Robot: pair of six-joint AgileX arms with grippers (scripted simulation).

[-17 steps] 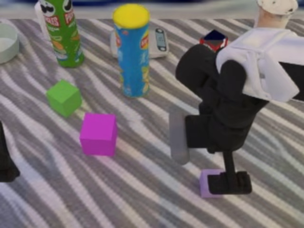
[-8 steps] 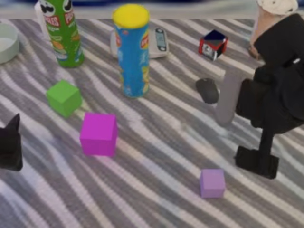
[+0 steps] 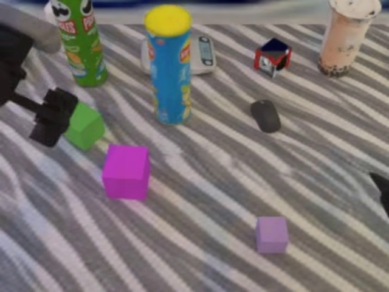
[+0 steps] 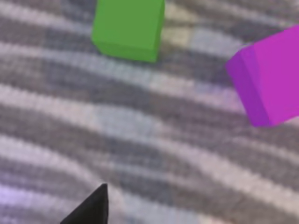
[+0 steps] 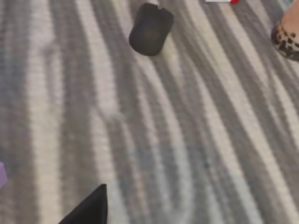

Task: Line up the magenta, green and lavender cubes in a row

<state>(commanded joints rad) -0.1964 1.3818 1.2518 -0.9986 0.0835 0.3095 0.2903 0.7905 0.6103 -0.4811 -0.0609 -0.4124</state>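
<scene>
The green cube [image 3: 86,126] lies at the table's left, and my left gripper [image 3: 53,117] hovers open just to its left, with nothing between the fingers. In the left wrist view the green cube [image 4: 128,29] and the magenta cube [image 4: 271,74] lie ahead of one dark fingertip [image 4: 92,209]. The magenta cube [image 3: 126,171] rests a little right of and nearer than the green one. The lavender cube [image 3: 271,234] sits alone at the front right. Only a dark tip of my right gripper [image 3: 381,187] shows at the right edge, open and away from the cubes.
At the back stand a green chip can [image 3: 80,42], a blue chip can with a yellow lid [image 3: 169,67], a small scale [image 3: 205,53], a red, white and dark blue cube [image 3: 273,56] and a drink cup [image 3: 345,38]. A dark mouse [image 3: 265,115] lies mid-right.
My right gripper let go of the lavender cube and pulled back to the right edge. My left arm came up from the left edge to beside the green cube.
</scene>
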